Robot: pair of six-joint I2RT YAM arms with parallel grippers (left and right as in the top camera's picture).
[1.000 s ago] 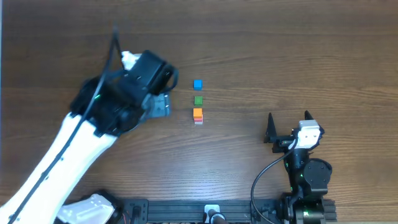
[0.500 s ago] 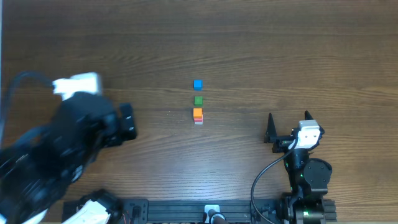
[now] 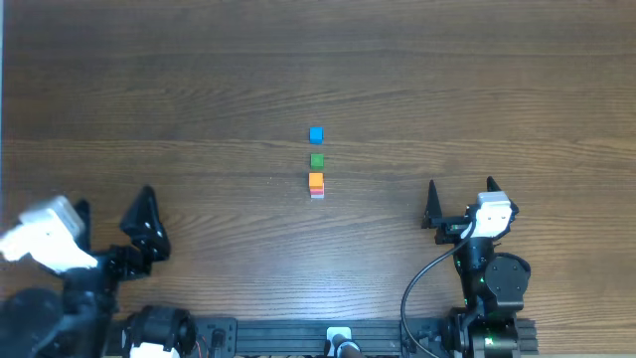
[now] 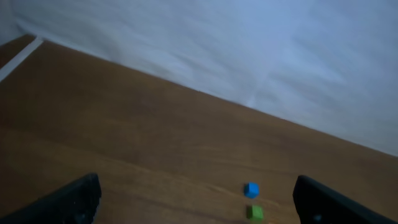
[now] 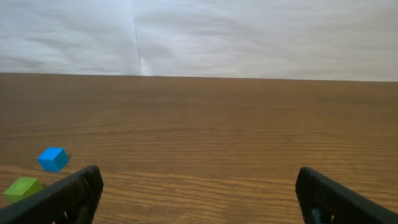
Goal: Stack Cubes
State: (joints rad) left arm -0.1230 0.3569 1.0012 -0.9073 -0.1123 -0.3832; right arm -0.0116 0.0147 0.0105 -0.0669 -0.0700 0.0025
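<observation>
Three small cubes lie in a line at the table's middle: a blue cube farthest back, a green cube in front of it, then an orange cube sitting on top of another cube whose reddish side peeks out below. My left gripper is open and empty at the front left, far from the cubes. My right gripper is open and empty at the front right. The left wrist view has the blue cube and green cube ahead; the right wrist view has the blue cube and green cube off to one side.
The brown wooden table is bare around the cubes. A white wall rises behind its far edge. Both arm bases and a black rail run along the front edge.
My left arm has pulled back from just left of the cube row to the front left corner near its base. The right arm and the cubes have not moved.
</observation>
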